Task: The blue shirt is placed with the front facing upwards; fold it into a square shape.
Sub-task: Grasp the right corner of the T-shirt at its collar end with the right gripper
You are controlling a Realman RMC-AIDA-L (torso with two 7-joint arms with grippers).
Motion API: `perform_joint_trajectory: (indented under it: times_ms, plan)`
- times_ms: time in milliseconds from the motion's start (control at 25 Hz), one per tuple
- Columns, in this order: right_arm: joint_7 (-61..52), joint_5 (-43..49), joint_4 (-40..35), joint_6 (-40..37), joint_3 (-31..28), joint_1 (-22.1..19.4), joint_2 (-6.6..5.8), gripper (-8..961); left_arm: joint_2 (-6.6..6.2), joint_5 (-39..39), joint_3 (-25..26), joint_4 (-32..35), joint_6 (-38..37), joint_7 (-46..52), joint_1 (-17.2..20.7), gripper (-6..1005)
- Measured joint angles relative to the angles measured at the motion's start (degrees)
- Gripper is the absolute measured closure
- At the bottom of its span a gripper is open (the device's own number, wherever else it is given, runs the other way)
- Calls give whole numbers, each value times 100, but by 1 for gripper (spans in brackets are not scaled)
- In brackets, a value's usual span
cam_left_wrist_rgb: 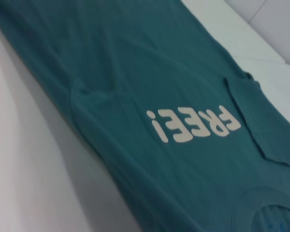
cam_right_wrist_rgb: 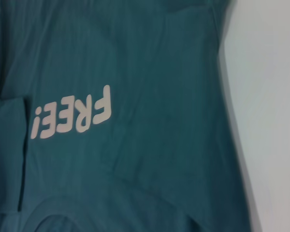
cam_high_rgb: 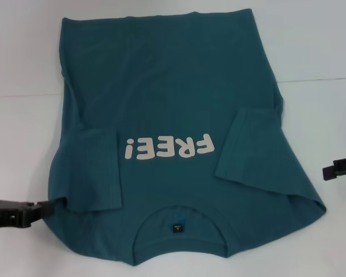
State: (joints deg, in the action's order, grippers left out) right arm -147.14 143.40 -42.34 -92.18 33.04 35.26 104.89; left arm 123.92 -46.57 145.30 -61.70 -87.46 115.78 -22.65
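Here the left gripper sits low at the near left of the white table, a black body reaching in from the left edge of the head view. Its fingertips meet the near left edge of the blue shirt, just below the left sleeve; the fingers pinch the cloth.

The shirt lies flat on the table with its front up, spread across the middle of the scene. Its hem is at the far side and its round neck at the near side, with a small dark label inside the collar. The left sleeve is folded inward onto the body. The pale "FREE!" print crosses the chest and reads upside down from the robot's head. To the right of the print, the right sleeve is also folded in over the body, its cuff edge slanting toward the print. The near right shoulder bulges out toward the right.

The right gripper is at the right edge of the table, well clear of the shirt, with two black fingers pointing left and a gap between them, holding nothing.

Both wrist views show the teal cloth and the print with white table beside it.
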Motion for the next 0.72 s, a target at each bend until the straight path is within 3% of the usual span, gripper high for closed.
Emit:
perform_joint_trajectory:
  times_ms: [400,720]
  plan:
    - [41,291,368,679,320,22,288,72,0,-114,-19,-36,-61,-24,25,963]
    - [47,302,376,875,412,46,369,77,0,-116,-20,-36,-98,-27,-16,963]
